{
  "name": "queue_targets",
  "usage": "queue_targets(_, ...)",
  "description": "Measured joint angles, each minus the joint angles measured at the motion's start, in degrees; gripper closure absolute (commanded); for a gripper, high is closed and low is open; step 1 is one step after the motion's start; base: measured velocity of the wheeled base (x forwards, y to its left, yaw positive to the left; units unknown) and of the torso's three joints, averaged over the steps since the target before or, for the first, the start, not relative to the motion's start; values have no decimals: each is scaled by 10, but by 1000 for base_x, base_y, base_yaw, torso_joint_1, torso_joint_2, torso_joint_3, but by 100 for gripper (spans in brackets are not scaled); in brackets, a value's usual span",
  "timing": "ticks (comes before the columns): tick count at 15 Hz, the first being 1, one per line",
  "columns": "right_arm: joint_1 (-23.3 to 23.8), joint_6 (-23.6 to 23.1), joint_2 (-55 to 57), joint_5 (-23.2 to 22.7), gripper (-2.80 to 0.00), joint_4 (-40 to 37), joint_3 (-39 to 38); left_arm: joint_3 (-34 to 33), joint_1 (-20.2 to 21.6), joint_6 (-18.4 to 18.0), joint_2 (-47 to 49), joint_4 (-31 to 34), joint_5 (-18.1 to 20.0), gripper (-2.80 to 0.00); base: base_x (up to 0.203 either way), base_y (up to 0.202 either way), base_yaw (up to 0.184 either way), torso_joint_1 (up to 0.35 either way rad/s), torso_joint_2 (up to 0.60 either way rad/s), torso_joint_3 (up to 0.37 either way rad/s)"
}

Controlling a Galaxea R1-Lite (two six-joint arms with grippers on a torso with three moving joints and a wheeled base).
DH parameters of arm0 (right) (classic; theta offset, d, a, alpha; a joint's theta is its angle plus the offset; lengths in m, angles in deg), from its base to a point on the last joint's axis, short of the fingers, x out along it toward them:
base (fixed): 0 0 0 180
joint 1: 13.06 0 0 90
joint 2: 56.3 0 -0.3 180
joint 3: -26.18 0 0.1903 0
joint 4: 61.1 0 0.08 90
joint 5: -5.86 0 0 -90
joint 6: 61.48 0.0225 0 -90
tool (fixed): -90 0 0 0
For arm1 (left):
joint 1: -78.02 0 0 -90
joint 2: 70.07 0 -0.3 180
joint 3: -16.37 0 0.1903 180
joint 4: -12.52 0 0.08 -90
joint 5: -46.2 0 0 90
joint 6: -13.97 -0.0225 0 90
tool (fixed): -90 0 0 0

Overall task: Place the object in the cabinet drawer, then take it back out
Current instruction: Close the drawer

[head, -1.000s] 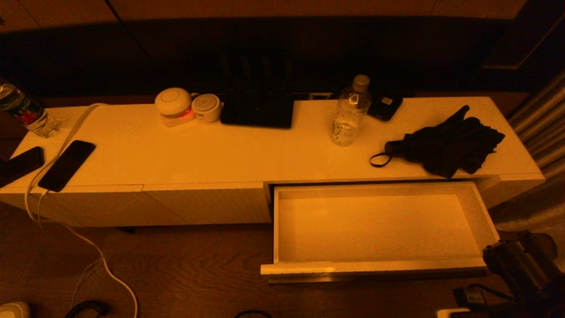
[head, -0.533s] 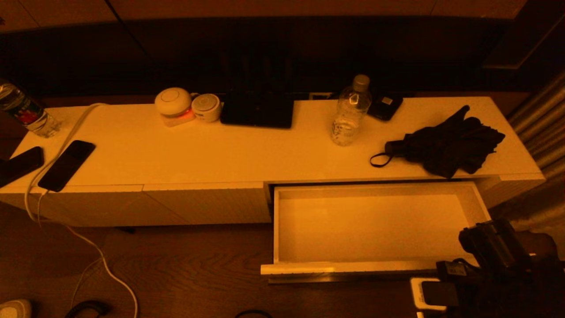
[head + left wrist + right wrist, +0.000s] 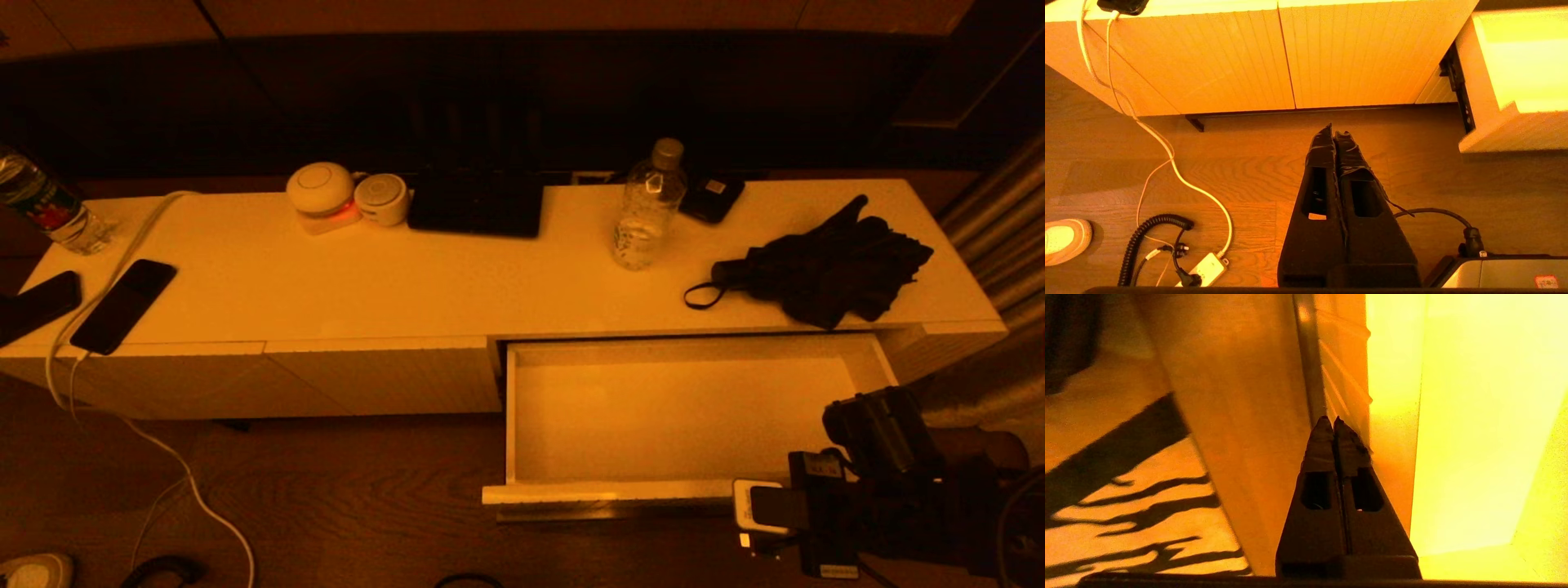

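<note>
The cabinet drawer (image 3: 612, 495) stands pulled out below the right half of the cabinet top, and nothing lies inside it. A folded black umbrella (image 3: 824, 265) and a clear plastic bottle (image 3: 649, 208) rest on the top behind it. My right gripper (image 3: 759, 513) hangs at the right end of the drawer's front panel. In the right wrist view this gripper (image 3: 1333, 421) is shut and holds nothing, its tips beside the ribbed front (image 3: 1345, 375). My left gripper (image 3: 1334, 134) is shut and empty over the wooden floor, left of the drawer (image 3: 1515, 134).
Two dark phones (image 3: 122, 304) and a white cable (image 3: 122, 253) lie at the top's left end, beside another bottle (image 3: 45, 208). At the back are two round white devices (image 3: 322, 192), a black pad (image 3: 478, 204) and a small black item (image 3: 712, 196). Cables and a power strip (image 3: 1206, 267) lie on the floor.
My right arm has come down and to the left from the lower right corner, and now reaches the right end of the drawer's front. The drawer and the things on top have not moved.
</note>
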Motion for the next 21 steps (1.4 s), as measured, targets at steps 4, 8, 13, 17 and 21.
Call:
queue_targets(4,-1,-1,20,2,0,51,16,0,0,0,0,0,0,0,0,0,0,0,0,0)
queue_targets(8,-1,-2,44,14,0,107,44,0,0,0,0,0,0,0,0,0,0,0,0,0)
queue_targets(13,0,-4,68,42,0,122,101,0,0,0,0,0,0,0,0,0,0,0,0,0)
queue_targets(17,1,0,93,43,0,132,131,0,0,0,0,0,0,0,0,0,0,0,0,0)
queue_targets(21,3,4,130,44,0,171,175,0,0,0,0,0,0,0,0,0,0,0,0,0)
